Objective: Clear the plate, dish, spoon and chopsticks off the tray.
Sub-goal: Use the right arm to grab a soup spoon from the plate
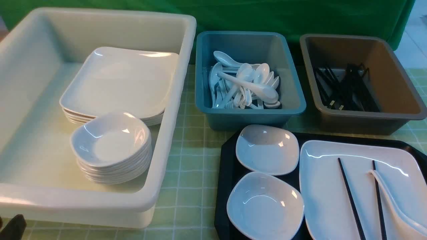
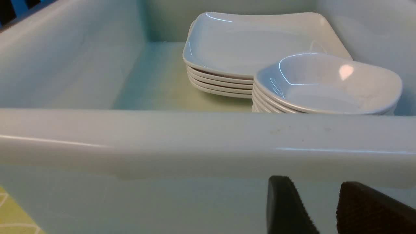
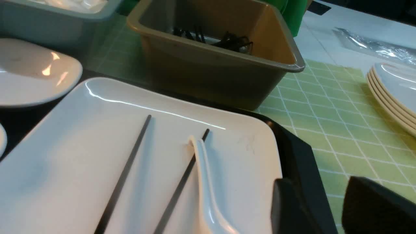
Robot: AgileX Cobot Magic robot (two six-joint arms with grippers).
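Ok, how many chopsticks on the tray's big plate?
2: one chopstick lies clear of the spoon, the other passes under its handle tip. None look hidden.
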